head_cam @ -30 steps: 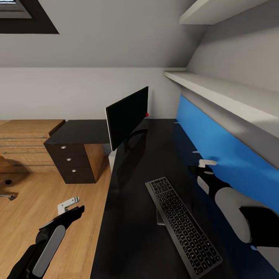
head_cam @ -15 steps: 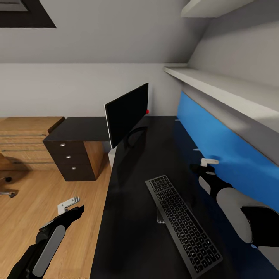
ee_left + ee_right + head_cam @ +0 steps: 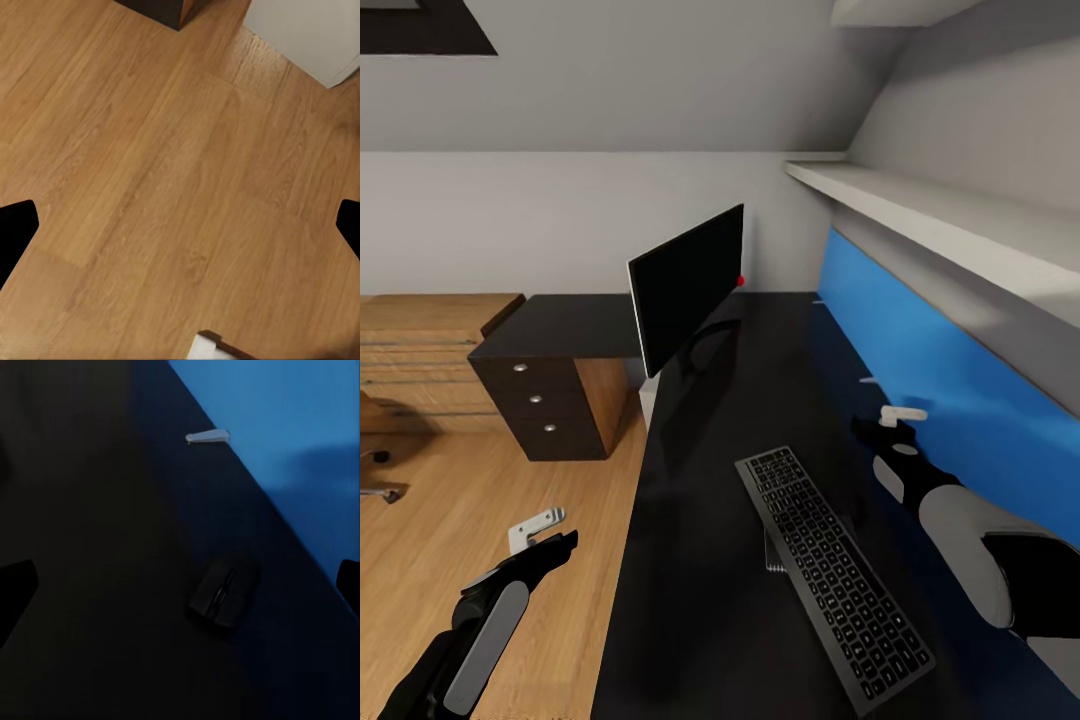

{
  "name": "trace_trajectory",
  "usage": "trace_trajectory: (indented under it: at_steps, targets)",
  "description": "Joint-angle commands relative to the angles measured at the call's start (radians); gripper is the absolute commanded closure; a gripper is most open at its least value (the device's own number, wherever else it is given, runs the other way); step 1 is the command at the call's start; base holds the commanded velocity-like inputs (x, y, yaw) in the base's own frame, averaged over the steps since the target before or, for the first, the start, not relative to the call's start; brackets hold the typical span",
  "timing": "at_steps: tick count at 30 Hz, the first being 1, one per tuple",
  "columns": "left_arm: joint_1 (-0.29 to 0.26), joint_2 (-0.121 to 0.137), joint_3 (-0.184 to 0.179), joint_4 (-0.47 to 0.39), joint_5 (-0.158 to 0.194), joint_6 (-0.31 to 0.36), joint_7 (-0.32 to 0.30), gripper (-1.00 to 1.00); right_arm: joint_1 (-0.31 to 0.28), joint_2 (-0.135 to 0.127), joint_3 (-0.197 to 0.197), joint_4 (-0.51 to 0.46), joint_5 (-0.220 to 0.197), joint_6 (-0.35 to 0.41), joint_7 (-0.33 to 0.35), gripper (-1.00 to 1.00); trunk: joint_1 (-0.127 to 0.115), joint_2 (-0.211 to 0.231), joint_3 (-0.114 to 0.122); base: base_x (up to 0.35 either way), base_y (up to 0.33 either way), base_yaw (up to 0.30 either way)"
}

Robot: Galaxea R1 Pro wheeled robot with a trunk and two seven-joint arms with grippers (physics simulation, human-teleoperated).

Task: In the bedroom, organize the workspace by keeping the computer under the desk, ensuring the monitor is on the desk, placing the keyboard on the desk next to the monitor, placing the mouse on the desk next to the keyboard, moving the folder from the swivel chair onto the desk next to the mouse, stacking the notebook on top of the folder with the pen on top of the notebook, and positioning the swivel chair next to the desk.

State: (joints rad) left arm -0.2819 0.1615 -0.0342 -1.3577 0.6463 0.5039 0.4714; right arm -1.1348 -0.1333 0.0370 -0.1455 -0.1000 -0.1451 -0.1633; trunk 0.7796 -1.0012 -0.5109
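The black-topped desk (image 3: 720, 420) runs along the blue wall panel. The monitor (image 3: 688, 288) stands on it at the far end, turned at an angle. A dark keyboard (image 3: 830, 572) lies slantwise near me, and a thin dark notebook (image 3: 771, 556) pokes out from under its left edge. My right gripper (image 3: 885, 425) hovers open over the desk beside the panel. Its wrist view looks down on the small black mouse (image 3: 223, 591), which lies on the desk between the wide-apart fingertips (image 3: 16, 585). My left gripper (image 3: 548, 535) hangs open over the wood floor (image 3: 165, 187), holding nothing.
A dark drawer unit (image 3: 545, 405) with silver knobs holds up the desk's far wing. Something pale grey (image 3: 649, 408) stands under the desk beside it. Low wooden cabinets (image 3: 420, 340) line the far wall at the left. A blue panel (image 3: 920, 350) and a shelf (image 3: 940, 215) bound the right side.
The whole view has shifted a little, so the monitor and drawers sit slightly higher in the picture. Both grippers and the desk's things hold their places.
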Motion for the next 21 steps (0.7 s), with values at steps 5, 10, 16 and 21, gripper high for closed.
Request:
trace_trajectory:
  at_steps: [5, 10, 16, 21]
  targets:
    - [-0.001, 0.001, -0.003, -0.001, 0.01, 0.001, 0.01, -1.0, 0.007, 0.0, 0.004, 0.001, -0.01, -0.008, -0.001, -1.0, 0.0, -0.001, -0.009, 0.0, 0.0, 0.0]
    - [-0.001, 0.001, -0.003, -0.001, 0.01, 0.001, 0.01, -1.0, 0.011, 0.0, 0.004, 0.001, -0.01, -0.009, -0.001, -1.0, 0.0, -0.001, -0.017, 0.0, 0.0, 0.0]
    - [0.0, 0.001, -0.003, -0.001, 0.01, 0.001, 0.01, -1.0, 0.013, -0.001, 0.004, 0.0, -0.01, -0.01, -0.001, -1.0, 0.0, -0.001, -0.026, 0.0, 0.0, 0.0]
    - [-0.001, 0.001, -0.003, -0.001, 0.01, 0.001, 0.01, -1.0, 0.013, -0.001, 0.004, 0.0, -0.01, -0.01, -0.001, -1.0, 0.0, -0.001, -0.034, 0.0, 0.0, 0.0]
